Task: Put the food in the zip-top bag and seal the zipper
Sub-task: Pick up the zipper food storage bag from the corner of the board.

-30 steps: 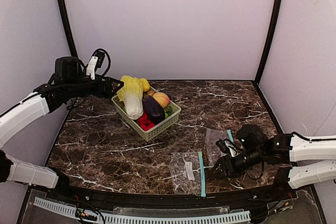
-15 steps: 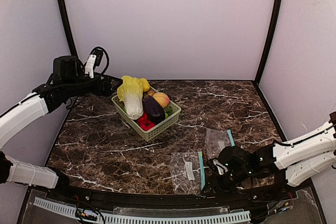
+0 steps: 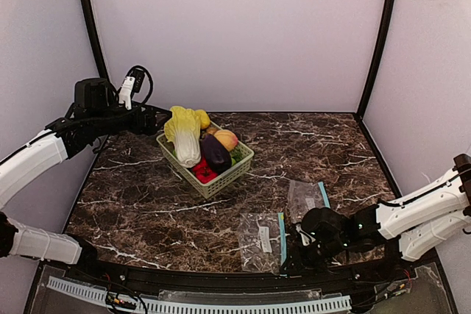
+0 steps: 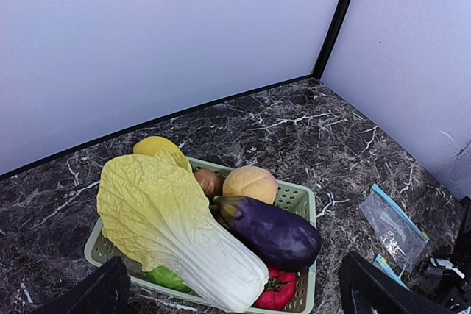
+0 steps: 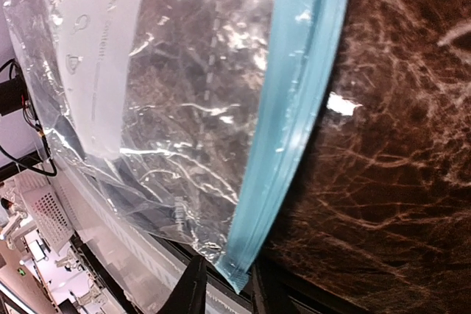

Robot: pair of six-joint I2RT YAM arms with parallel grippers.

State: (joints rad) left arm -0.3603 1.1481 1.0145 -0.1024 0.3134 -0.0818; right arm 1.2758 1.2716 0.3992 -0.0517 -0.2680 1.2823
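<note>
Now the right end effector [image 5: 224, 293] has swung to 6 o'clock, narrowly parted astride the zip-top bag [image 5: 184, 108] corner, so gripping looks next

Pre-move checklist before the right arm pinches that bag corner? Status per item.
1. The right tool is open, with one finger on either side of the zip-top bag corner: ok.
2. The bag lies flat on the table with nothing in it: ok.
3. The zipper strip is unsealed: cannot tell.
4. The left tool is open and faces the basket: ok.
5. The peach and eggplant lie uncovered on top: ok.
6. The green fruit is reachable: cannot tell, as it is mostly under the cabbage.
</note>
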